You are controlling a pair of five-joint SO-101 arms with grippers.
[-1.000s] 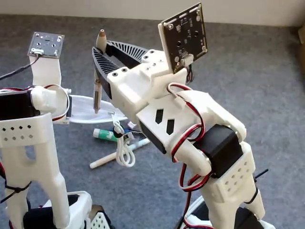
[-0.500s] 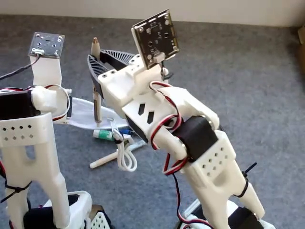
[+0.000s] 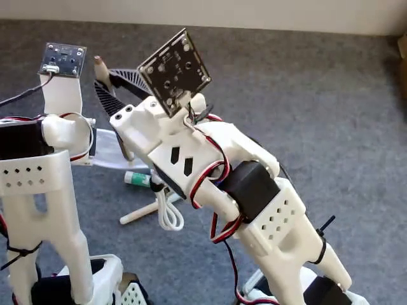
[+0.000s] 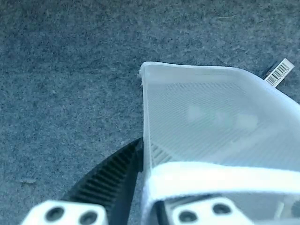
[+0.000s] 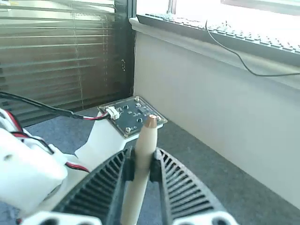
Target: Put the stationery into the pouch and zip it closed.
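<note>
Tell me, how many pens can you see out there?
2. A beige pen is clamped in the right gripper. A white pen lies on the carpet beside a looped cord. The right arm may hide others.

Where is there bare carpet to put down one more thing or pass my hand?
Free: the wide grey carpet right of the right arm, and the patch between both arm bases, before the white pen. Crowded: below the right tool holding a beige pen, around pouch, green-capped tube and cord.
</note>
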